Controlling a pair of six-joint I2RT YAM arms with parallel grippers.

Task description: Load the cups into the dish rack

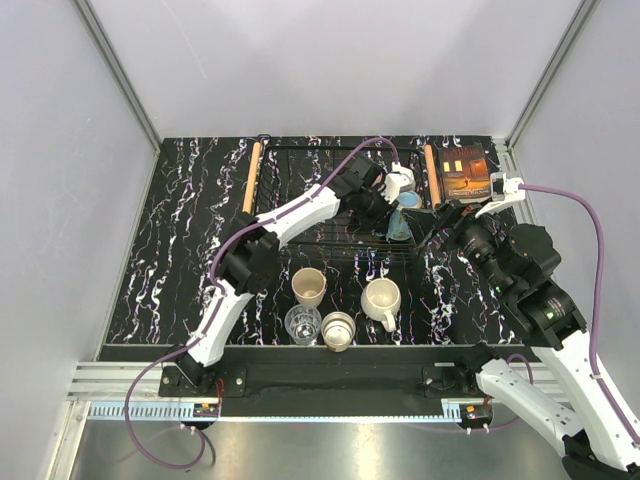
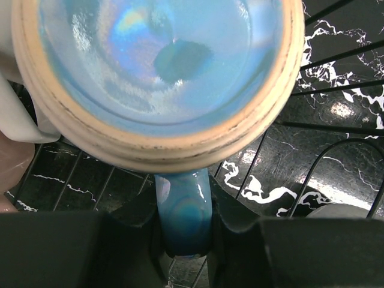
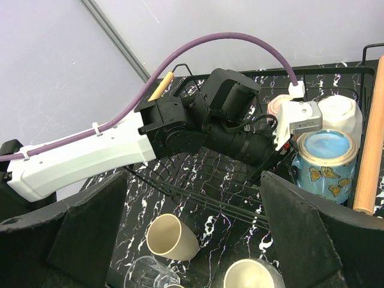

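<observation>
Black marbled table (image 1: 180,250) bears dish rack (image 1: 252,180), book (image 1: 463,172), four cups (image 1: 309,287).

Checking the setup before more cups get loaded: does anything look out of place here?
Yes: a book lies flat just past the right end of the rack. It looks odd as the only item that isn't dishware. Nothing appears spilled or broken.

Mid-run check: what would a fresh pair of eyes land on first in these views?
The left gripper is shut on the handle of a blue mug, held base-up at the right end of the dish rack, beside a pink mug and a white mug. On the table in front of the rack stand a cream cup, a glass tumbler, a second cream cup and a cream mug. The right gripper hangs open nearby.
</observation>
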